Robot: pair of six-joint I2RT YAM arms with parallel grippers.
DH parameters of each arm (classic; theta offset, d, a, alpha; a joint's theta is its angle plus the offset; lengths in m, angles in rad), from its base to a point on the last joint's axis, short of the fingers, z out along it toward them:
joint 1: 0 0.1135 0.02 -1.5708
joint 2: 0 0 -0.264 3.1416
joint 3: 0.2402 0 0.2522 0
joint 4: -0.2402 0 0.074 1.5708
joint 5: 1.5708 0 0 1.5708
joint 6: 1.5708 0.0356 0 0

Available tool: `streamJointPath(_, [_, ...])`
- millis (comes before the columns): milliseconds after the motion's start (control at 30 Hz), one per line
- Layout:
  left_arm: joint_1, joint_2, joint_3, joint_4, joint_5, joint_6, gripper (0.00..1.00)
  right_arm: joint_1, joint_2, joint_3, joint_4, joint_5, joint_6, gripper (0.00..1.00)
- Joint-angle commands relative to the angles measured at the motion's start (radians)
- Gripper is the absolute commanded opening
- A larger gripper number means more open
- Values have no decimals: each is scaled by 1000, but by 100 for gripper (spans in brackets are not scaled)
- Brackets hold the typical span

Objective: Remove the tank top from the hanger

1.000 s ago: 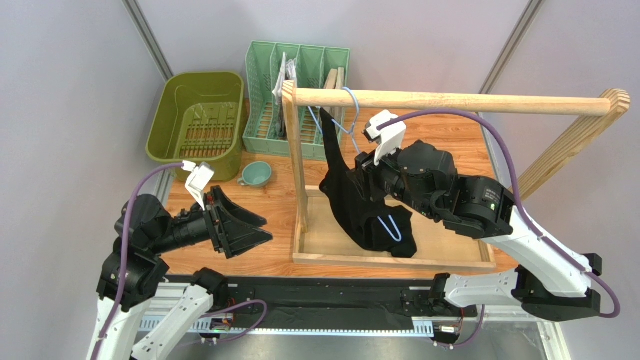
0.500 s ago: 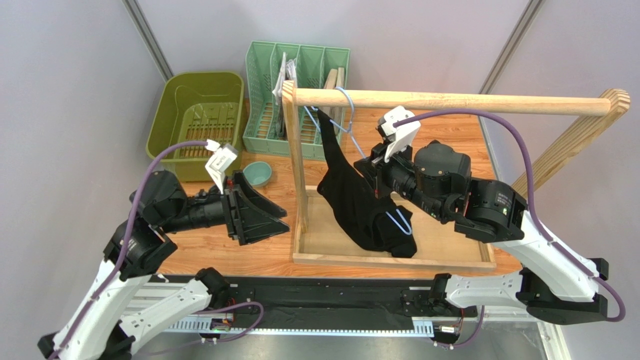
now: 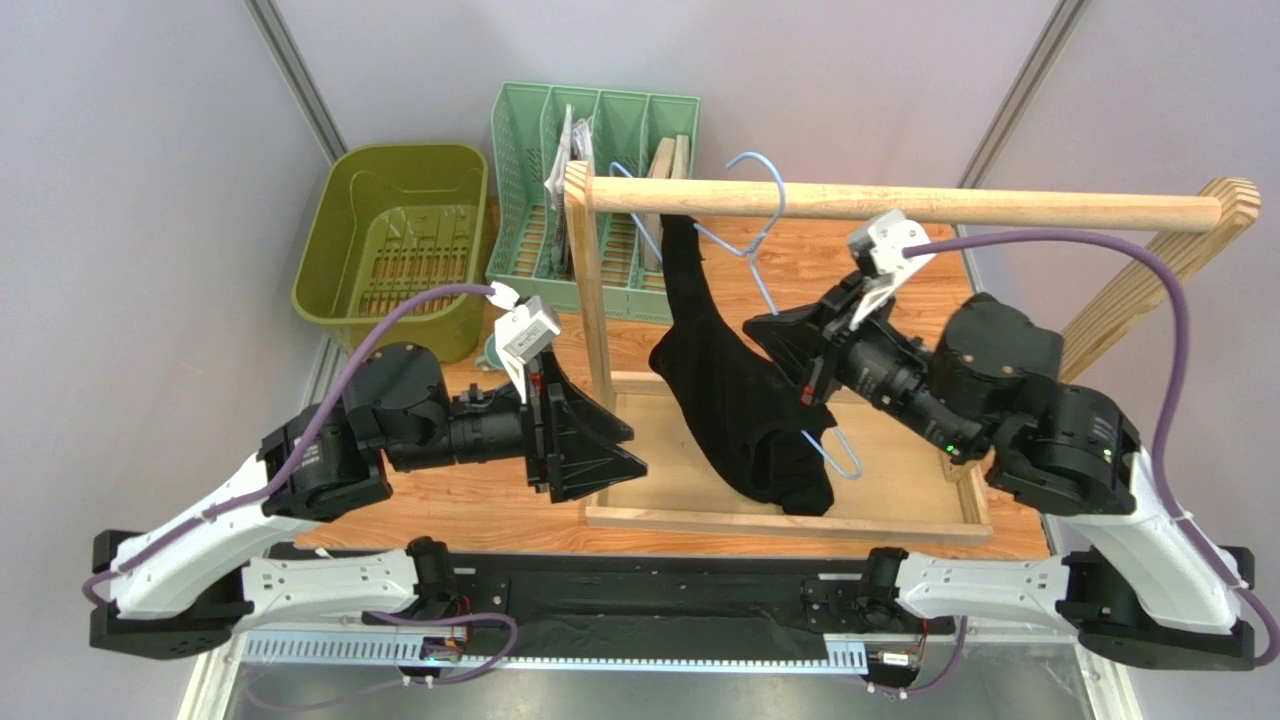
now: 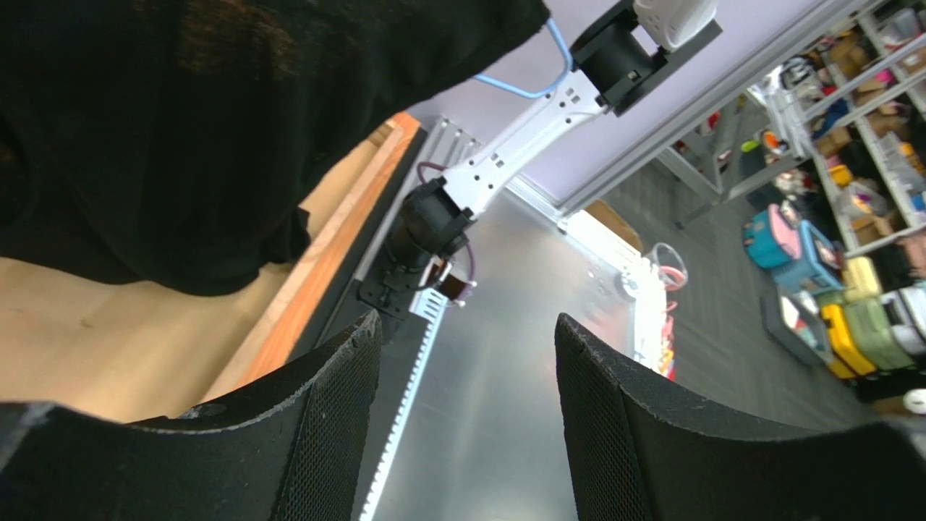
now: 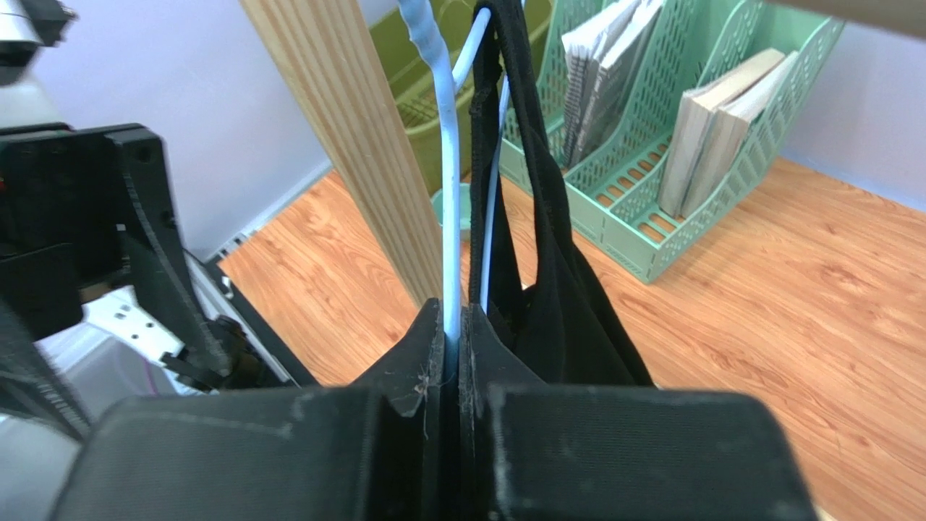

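Light wooden rail rack (image 3: 902, 200): standing just beside the right tool (image 5: 454, 326).
Soft black fabric tank top (image 3: 736, 405): hanging limp and light between both tools. Its loose hem, nearest the gaping-open left tool (image 3: 619, 455), is looking the likeliest hold.
Thin light-blue wire hanger (image 5: 448, 217): being pinched in the closed right tool.

Wooden table (image 3: 924, 285): bin (image 3: 394, 228), organizer (image 3: 601, 150), garment rack (image 3: 781, 519)

Top external: looking down from above and behind the arm bases, facing 12 o'clock across the table (image 3: 481, 519). Left wrist: looking out through the left gripper (image 4: 465, 413) toward 3 o'clock. Right wrist: looking closely along the right gripper (image 5: 454, 358) and the hanger (image 5: 448, 217) toward 10 o'clock. All three are sharing the tank top (image 3: 736, 405).
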Motion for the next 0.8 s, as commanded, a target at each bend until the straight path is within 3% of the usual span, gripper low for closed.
streamJointPath(0, [-73, 54, 87, 43, -169, 77, 66, 4, -60, 24, 55, -50, 31, 0])
streamJointPath(100, [-119, 100, 139, 38, -238, 106, 68, 6, -98, -8, 29, -96, 37, 0])
streamJointPath(233, [-164, 145, 209, 16, -379, 161, 78, 4, -191, -74, -18, -146, 33, 0])
streamJointPath(433, [-195, 229, 275, 39, -590, 233, 79, 4, -308, -216, -39, -191, 43, 0])
streamJointPath(767, [-205, 386, 335, 73, -729, 244, 82, 4, -389, -324, -36, -214, 88, 0])
